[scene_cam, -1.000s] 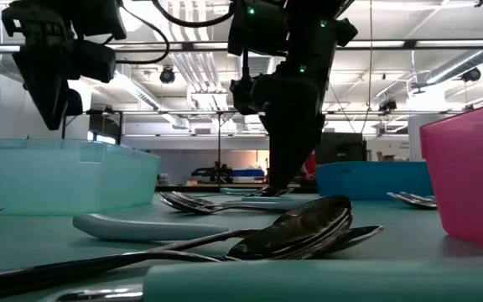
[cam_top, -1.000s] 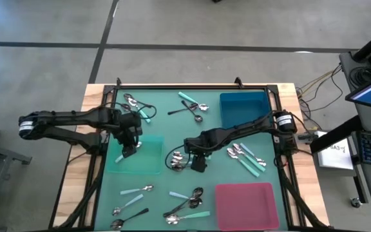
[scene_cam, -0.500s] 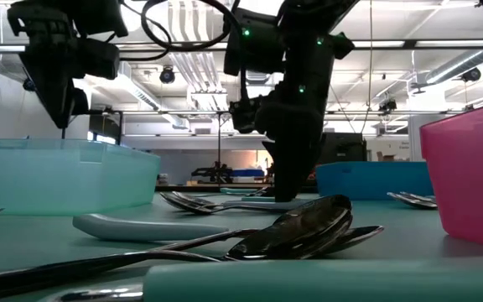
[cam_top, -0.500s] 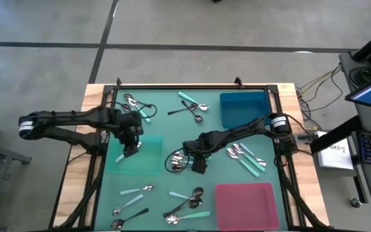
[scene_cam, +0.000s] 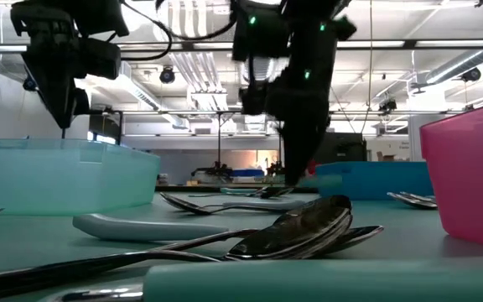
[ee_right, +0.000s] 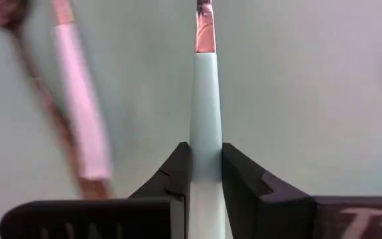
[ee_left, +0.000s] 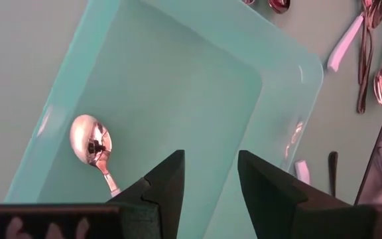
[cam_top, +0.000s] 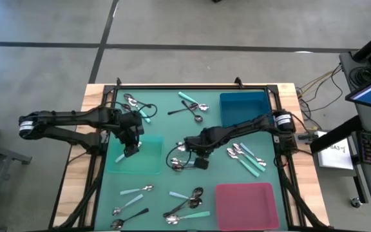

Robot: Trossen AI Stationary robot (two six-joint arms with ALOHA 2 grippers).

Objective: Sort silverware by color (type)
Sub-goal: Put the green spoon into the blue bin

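My right gripper (cam_top: pixel 184 149) hangs over the middle of the table, shut on a spoon with a pale blue-green handle (ee_right: pixel 206 99); the spoon's metal neck (ee_right: pixel 203 26) sticks out beyond the fingers. Beside it, a small cluster of spoons (cam_top: pixel 176 165) lies on the mat. My left gripper (cam_top: pixel 129 153) stands open over the pale teal tray (cam_top: pixel 150 164). In that tray lies one spoon, its shiny bowl (ee_left: pixel 91 141) flat on the floor. My right gripper pinches the spoon's pale handle (ee_right: pixel 206 174) between its two fingers, which come steeply from above and lie along the handle. The neck and bowl end point away past the fingertips. Whether the bowl end has left the mat I cannot tell.
A blue tray (cam_top: pixel 240 106) stands at the far right and a pink tray (cam_top: pixel 247 203) at the near right. Loose spoons lie at the far edge (cam_top: pixel 192 109), far left (cam_top: pixel 134 103), right (cam_top: pixel 247 156) and near edge (cam_top: pixel 189 203).
My right gripper has tipped and shifted a little over the cluster of spoons at the table's middle, rising slightly. My left arm has kept still over the teal tray.
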